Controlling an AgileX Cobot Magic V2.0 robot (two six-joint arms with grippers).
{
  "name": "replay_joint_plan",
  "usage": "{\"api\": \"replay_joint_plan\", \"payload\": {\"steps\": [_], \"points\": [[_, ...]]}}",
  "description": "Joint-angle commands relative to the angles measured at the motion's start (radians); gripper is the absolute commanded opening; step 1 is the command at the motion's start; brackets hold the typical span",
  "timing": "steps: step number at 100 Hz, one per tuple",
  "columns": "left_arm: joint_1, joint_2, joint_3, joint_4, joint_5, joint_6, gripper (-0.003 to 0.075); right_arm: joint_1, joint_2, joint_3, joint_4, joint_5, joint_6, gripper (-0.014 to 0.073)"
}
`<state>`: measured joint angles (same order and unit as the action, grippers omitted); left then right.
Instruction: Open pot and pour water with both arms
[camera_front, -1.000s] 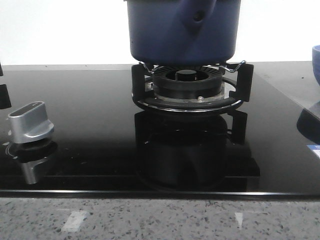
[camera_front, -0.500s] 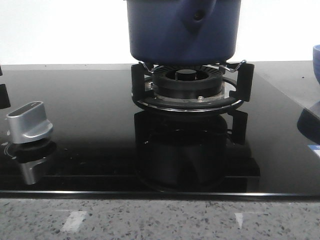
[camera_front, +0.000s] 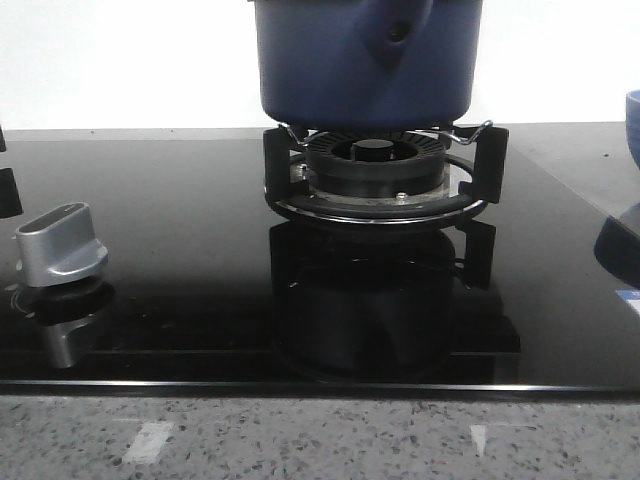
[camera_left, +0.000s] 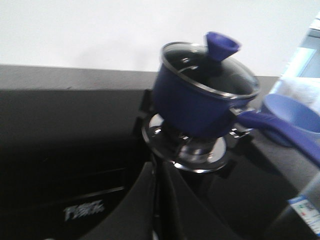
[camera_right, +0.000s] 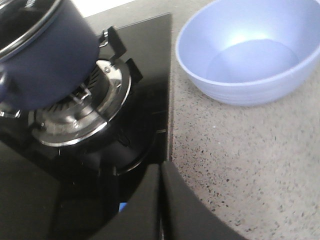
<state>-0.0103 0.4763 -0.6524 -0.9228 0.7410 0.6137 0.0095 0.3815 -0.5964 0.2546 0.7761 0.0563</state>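
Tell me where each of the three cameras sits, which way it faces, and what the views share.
Front view: low at the counter's edge, facing forward across the black stovetop at the burner under the pot; no arm shows.
Left wrist view: on the left arm, looking at the lidded pot; left pincer shut.
Right wrist view: on the right arm, above the stovetop's edge, looking at the bowl; right pincer shut.
Shared: pot and burner in all three.

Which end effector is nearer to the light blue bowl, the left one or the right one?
Right. The right end effector is shut, over the stove edge just short of the bowl. The left end effector faces the pot, with the bowl beyond.
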Motion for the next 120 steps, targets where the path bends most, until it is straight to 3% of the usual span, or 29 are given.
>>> {"api": "replay_joint_plan", "payload": {"steps": [1, 21, 36, 43, 54, 65, 71, 85, 100, 120], "points": [[-0.004, 0.051, -0.064, -0.144, -0.016, 0.096, -0.0018, 0.014, 0.017, -0.039, -0.003, -0.048, -0.062, -0.0047], [-0.004, 0.167, -0.108, -0.404, 0.087, 0.354, -0.0011, 0.021, 0.017, -0.04, -0.003, -0.029, -0.064, -0.0044], [-0.004, 0.274, -0.16, -0.468, 0.21, 0.439, 0.0114, 0.021, 0.017, -0.046, -0.003, -0.034, -0.073, -0.0027], [-0.004, 0.32, -0.189, -0.488, 0.248, 0.458, 0.0202, 0.021, 0.017, -0.059, -0.003, -0.034, -0.073, 0.0029], [-0.004, 0.384, -0.234, -0.529, 0.29, 0.504, 0.0324, 0.021, 0.017, -0.09, -0.003, -0.015, -0.073, 0.0186], [-0.025, 0.447, -0.268, -0.584, 0.319, 0.566, 0.0351, 0.021, 0.017, -0.116, -0.003, 0.004, -0.083, 0.0333], [-0.056, 0.479, -0.284, -0.596, 0.319, 0.598, 0.0351, 0.021, 0.017, -0.125, -0.003, 0.004, -0.096, 0.0353], [-0.191, 0.578, -0.308, -0.614, 0.269, 0.69, 0.0351, 0.021, 0.017, -0.151, -0.003, 0.004, -0.106, 0.0351], [-0.341, 0.703, -0.364, -0.614, 0.095, 0.773, 0.0351, 0.021, 0.017, -0.175, -0.005, 0.02, -0.106, 0.0351], [-0.394, 0.861, -0.48, -0.604, -0.021, 0.781, 0.0369, 0.021, 0.017, -0.19, -0.006, 0.049, -0.106, 0.0351]]}}
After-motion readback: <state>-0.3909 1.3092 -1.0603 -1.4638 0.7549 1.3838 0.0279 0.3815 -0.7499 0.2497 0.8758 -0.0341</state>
